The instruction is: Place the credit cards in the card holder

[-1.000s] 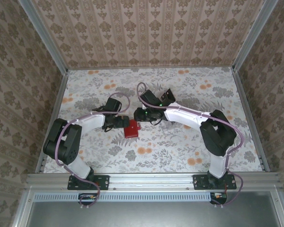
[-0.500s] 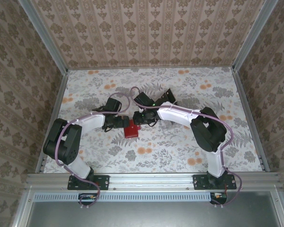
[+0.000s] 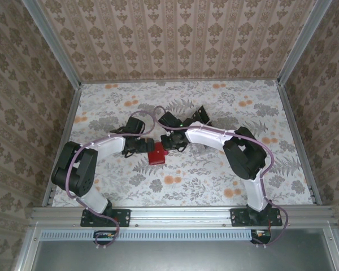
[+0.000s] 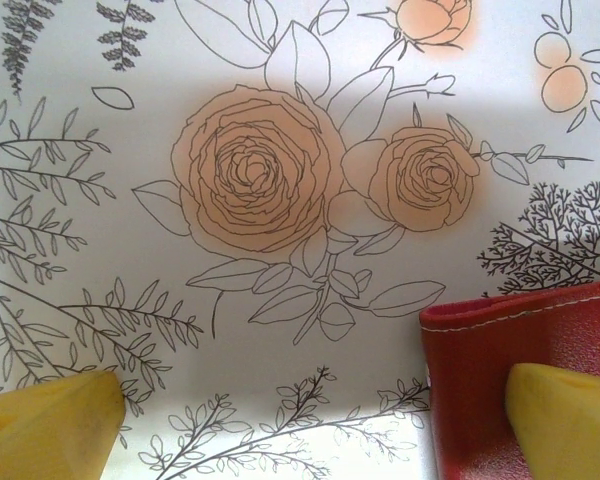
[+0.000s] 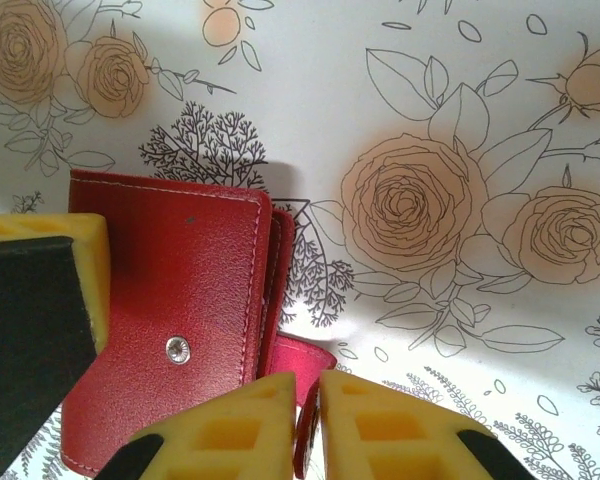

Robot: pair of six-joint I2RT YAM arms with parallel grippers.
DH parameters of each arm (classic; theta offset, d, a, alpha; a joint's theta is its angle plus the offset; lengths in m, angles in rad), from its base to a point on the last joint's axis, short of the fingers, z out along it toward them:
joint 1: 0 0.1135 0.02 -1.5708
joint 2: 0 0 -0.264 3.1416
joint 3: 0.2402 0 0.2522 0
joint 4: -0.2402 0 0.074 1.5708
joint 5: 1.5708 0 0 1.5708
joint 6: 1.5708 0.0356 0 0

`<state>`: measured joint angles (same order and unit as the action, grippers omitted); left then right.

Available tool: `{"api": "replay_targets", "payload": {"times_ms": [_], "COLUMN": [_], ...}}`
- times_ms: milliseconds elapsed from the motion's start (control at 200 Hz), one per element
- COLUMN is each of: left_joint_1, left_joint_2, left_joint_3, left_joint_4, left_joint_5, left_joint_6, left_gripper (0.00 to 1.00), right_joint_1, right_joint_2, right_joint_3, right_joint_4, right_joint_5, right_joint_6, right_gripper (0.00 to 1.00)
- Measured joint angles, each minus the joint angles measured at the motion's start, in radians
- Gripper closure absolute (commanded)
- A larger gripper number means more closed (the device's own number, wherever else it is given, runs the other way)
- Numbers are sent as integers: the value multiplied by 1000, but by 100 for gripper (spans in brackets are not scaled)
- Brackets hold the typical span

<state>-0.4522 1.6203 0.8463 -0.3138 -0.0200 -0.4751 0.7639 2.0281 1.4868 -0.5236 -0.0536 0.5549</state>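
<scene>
1. A small red card holder [image 5: 170, 270] lies folded on a table [image 3: 214, 175] covered with a rose-patterned cloth. In the overhead view it sits near the middle of the table, between the tips of the two arms.
2. The right wrist view shows white stitching along the card holder's edge, a metal snap stud [image 5: 178, 347] on its face, and layered edges down one side.
3. The right gripper [image 5: 308, 425] is almost closed, its two yellow foam pads [image 5: 230, 435] standing nearly together. A narrow red flap [image 5: 302, 358] of the card holder runs down into the thin gap between them, and the pads appear to pinch it.
4. The left gripper [image 4: 310, 415] is spread as wide as it goes and holds nothing between its fingers.
5. One yellow fingertip [image 4: 565, 405] of the left gripper lies over a corner of the card holder. Whether it presses down cannot be told. The other fingertip is over bare cloth, well apart from the card holder.
6. In the right wrist view, a pad of the left gripper, yellow with black backing, sits against the card holder's opposite edge.
</scene>
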Motion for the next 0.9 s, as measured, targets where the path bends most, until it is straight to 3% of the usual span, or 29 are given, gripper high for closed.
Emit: {"api": "replay_targets", "payload": {"times_ms": [460,665,900], "left_joint_1": [0,0,0], "left_joint_2": [0,0,0], "left_joint_3": [-1,-2,-2], "left_joint_4": [2,3,3], "left_joint_5": [0,0,0], "left_joint_6": [0,0,0], "left_gripper": [0,0,0], "right_joint_1": [0,0,0], "right_joint_2": [-14,-16,-17], "right_joint_3": [-6,-14,-26], "right_joint_4": [0,0,3], "right_joint_5": [11,14,13], "right_joint_6": [-2,-2,0], "right_gripper": [77,83,99]}}
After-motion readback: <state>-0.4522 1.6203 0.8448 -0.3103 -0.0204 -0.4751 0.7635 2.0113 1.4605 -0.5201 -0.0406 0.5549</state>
